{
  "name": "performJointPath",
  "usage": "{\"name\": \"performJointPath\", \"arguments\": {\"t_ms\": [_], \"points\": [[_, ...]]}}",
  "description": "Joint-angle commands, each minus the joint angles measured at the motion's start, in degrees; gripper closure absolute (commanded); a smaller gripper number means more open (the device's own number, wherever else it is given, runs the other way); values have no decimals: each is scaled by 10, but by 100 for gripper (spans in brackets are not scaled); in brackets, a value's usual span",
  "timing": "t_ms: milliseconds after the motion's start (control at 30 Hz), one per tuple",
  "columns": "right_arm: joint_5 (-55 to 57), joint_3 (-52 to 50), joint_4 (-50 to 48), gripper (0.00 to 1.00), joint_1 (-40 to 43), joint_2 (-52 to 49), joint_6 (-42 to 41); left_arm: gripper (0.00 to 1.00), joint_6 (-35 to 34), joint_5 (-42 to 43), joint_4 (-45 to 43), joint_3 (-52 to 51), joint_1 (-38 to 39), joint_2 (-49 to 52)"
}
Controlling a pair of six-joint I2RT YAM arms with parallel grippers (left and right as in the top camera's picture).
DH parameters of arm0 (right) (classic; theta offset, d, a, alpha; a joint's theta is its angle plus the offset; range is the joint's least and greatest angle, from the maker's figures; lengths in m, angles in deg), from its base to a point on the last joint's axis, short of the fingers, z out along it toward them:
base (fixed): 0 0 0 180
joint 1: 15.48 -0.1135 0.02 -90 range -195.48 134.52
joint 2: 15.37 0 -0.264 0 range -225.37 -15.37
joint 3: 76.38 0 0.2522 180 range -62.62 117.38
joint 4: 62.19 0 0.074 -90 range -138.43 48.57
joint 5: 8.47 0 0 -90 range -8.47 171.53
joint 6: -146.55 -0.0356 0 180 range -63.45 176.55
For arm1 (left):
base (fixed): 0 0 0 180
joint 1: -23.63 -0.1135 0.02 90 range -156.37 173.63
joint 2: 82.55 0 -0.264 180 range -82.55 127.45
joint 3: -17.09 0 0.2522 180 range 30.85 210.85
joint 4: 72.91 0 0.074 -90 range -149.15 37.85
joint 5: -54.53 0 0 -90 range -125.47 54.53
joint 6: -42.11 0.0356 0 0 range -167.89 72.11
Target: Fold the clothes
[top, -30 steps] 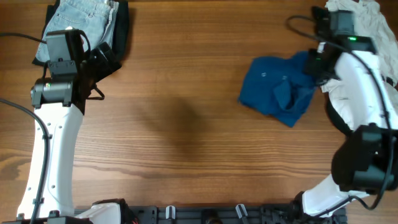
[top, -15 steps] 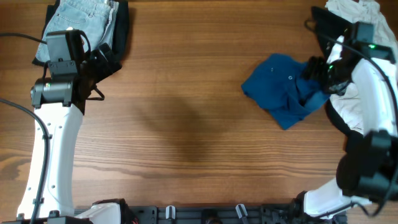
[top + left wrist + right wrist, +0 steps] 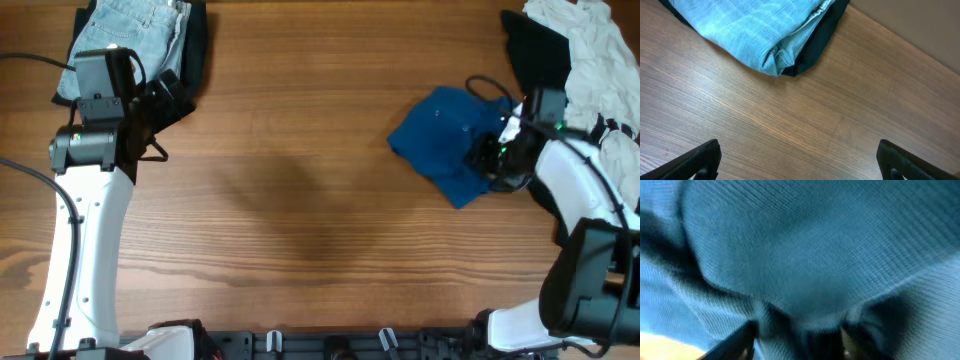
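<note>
The right claw (image 3: 497, 155) presses down into the right side of the blue shirt (image 3: 440, 135). In its wrist view, blue knit fills the picture and a bunched ridge of it runs between the two dark fingertips (image 3: 742, 342). The view is too blurred to tell whether they actually pinch the cloth.

The left claw (image 3: 163, 100) hangs spread wide over bare wood, its tips at the two lower corners of its own camera's view and nothing between them.

The wooden table (image 3: 300, 220) carries everything. A heap of white clothes (image 3: 600, 65) fills its far right corner, with a dark cloth (image 3: 535, 50) along its left edge. The blue shirt lies crumpled, not folded, just left of that heap, right of the table's centre. In the far left corner sit folded pale jeans (image 3: 130, 25), just beyond the left claw, stacked on a folded black garment (image 3: 196, 40) that shows along their right edge.
</note>
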Motion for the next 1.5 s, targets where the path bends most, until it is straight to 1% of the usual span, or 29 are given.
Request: {"name": "performJointPath", "arguments": {"t_ms": [0,133,233,300,333,400,433,533,600,633,667,733,767,833,900,967,1100,1200,1333,1467], "points": [[-53,-63,-78,55,-48,-8,-27,0,7,-10,2,-1,-2,6],[-37,-77,-160,55,-134,-49,-58,0,7,-10,2,-1,-2,12],[-38,-73,-249,55,-202,-102,-70,0,7,-10,4,-1,-2,20],[-38,-54,-269,55,-222,-123,-70,0,8,-10,7,-1,-2,24],[-41,-40,-268,55,-228,-127,-60,0,8,-10,8,-1,-2,26],[-66,1,-260,54,-236,-127,-14,0,10,-10,8,-1,-2,29],[-66,17,-251,54,-238,-127,-8,0,10,-10,8,-1,-2,29],[-82,112,-187,54,-247,-127,33,0,9,-10,8,-1,-2,29],[-99,164,-140,45,-249,-125,48,0,9,-9,8,-1,-2,29],[-104,203,-101,35,-250,-123,50,0,9,-6,8,-1,-2,29],[-103,264,-44,20,-248,-111,50,0,10,14,3,-1,-1,29],[-101,323,5,5,-243,-97,50,0,35,58,-5,-1,2,29],[-101,351,27,0,-239,-90,50,0,46,69,-9,-1,6,29],[-93,402,63,0,-228,-73,50,0,61,78,-20,-1,24,29],[-75,435,77,0,-206,-53,47,0,92,97,-36,-1,55,30],[-73,444,75,0,-176,-37,47,0,126,107,-57,-1,99,33],[-76,444,83,0,-85,-26,18,0,205,107,-143,-1,223,71],[-72,444,109,0,-20,-27,21,0,288,107,-227,-1,313,128],[-58,443,132,0,43,-28,24,0,395,106,-323,-1,413,227],[-58,443,151,0,78,-34,24,0,437,60,-373,-1,478,302]]}}
